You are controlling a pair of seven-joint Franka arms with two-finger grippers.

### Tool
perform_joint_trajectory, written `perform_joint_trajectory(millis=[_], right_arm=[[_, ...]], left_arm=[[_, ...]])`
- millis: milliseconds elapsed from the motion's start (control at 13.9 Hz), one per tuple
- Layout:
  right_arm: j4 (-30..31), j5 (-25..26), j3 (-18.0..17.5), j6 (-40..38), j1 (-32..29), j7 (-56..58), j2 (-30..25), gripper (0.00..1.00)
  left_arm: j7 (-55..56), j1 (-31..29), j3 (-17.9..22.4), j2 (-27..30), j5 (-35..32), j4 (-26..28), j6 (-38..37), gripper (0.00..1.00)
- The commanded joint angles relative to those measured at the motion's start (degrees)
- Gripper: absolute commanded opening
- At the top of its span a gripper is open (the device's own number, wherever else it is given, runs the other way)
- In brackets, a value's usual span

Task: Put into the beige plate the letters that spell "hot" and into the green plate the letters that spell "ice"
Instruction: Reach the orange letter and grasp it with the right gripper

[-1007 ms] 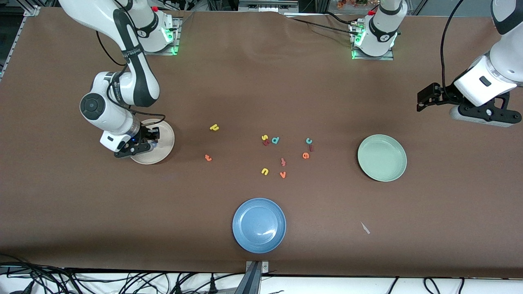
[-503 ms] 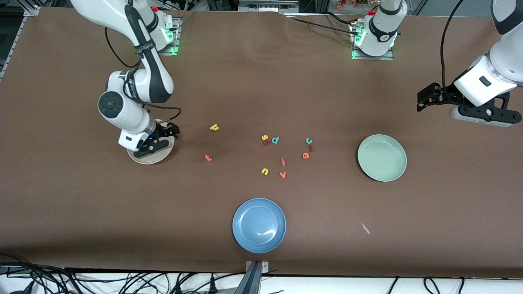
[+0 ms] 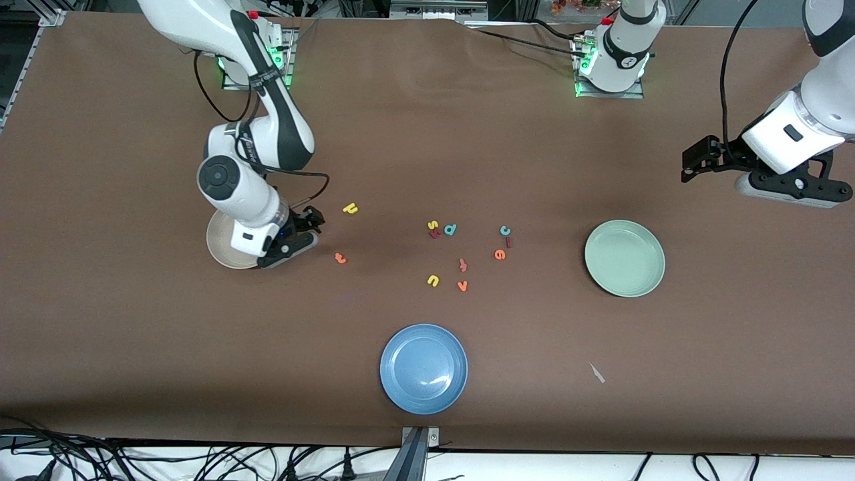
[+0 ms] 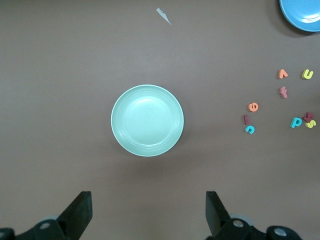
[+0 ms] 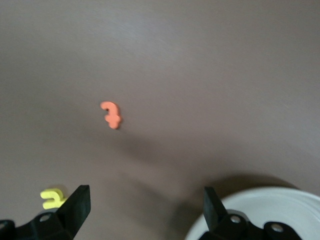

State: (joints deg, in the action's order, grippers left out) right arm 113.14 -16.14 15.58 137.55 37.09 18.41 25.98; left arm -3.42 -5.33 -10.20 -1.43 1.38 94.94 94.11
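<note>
My right gripper (image 3: 307,231) (image 5: 145,212) hangs open and empty over the table, just off the rim of the beige plate (image 3: 219,246) (image 5: 280,206), which my right arm partly hides. The orange t (image 3: 340,258) (image 5: 111,114) and the yellow h (image 3: 351,209) (image 5: 52,198) lie on the table close to it. The teal c (image 3: 505,230) (image 4: 249,129), dark red i (image 3: 509,242) (image 4: 245,119) and orange e (image 3: 499,254) (image 4: 253,106) lie clustered beside the empty green plate (image 3: 624,258) (image 4: 147,120). My left gripper (image 3: 691,164) (image 4: 148,215) waits open, high over bare table at the left arm's end.
A blue plate (image 3: 423,368) sits near the front edge. Other loose letters lie mid-table: yellow s (image 3: 433,225), teal d (image 3: 450,230), a reddish f (image 3: 462,265), yellow u (image 3: 433,280), orange v (image 3: 461,286). A small white scrap (image 3: 596,373) lies near the front.
My right gripper has moved from over the beige plate out toward the table's middle, near the t and h. The left arm has not moved.
</note>
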Motion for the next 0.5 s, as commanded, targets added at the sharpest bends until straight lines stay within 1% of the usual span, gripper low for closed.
perform_joint_trajectory(millis=[0, 144, 431], right_arm=[[-4.8, -0.4, -1.3, -1.1, 0.8, 1.1, 4.8, 1.0], [-7.0, 2.2, -1.3, -1.1, 2.0, 1.1, 7.2, 1.0], [-10.7, 3.0, -1.3, -1.1, 2.1, 2.6, 10.9, 1.0]], left_arm=[[0.7, 0.1, -0.2, -0.9, -0.3, -1.9, -1.4, 1.0], [0.7, 0.1, -0.2, -0.9, -0.3, -1.9, -1.4, 1.0], [0.7, 0.1, -0.2, -0.9, -0.3, -1.9, -1.4, 1.0]])
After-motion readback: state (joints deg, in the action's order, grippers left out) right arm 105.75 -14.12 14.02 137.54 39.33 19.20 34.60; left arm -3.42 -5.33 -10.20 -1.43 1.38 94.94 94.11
